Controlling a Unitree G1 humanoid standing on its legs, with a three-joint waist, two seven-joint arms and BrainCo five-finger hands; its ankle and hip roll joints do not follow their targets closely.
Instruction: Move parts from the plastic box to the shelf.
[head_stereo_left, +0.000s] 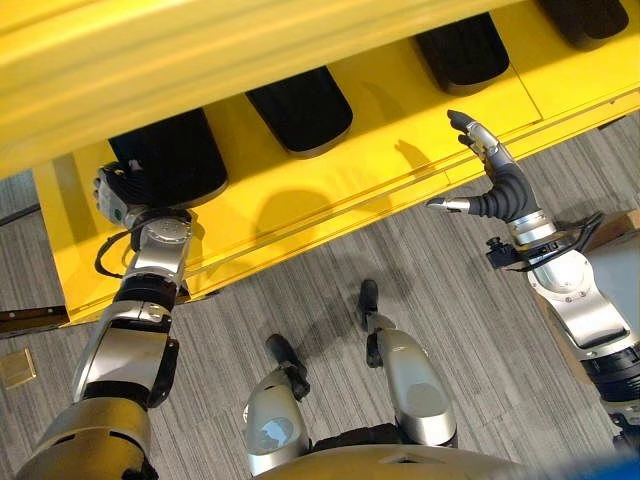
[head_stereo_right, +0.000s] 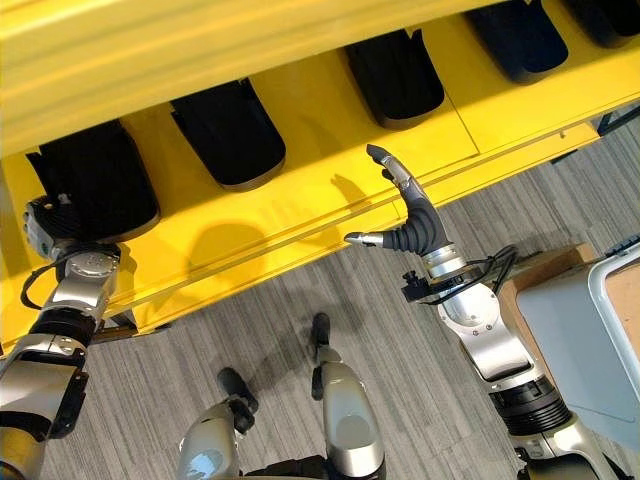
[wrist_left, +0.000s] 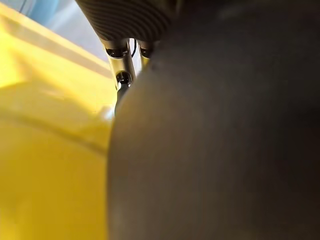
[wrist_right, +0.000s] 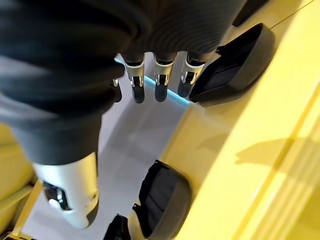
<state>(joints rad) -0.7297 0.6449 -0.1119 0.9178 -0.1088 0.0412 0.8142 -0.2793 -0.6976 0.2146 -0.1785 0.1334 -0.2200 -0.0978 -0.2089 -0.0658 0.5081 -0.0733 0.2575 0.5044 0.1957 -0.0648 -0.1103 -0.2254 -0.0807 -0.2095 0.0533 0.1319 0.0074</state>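
Left hand (head_stereo_left: 118, 195) at left against black part (head_stereo_left: 170, 155) on yellow shelf (head_stereo_left: 400, 150), grip unreadable; right hand (head_stereo_left: 490, 175) released, empty. Probably rigid, light; grasp rounded end.

black parts (head_stereo_left: 300, 108) lay in a row on the yellow shelf (head_stereo_left: 350, 170), with bare yellow strips between them and along the front edge. an upper yellow board (head_stereo_left: 200, 50) overhung the row, narrowing access from above.
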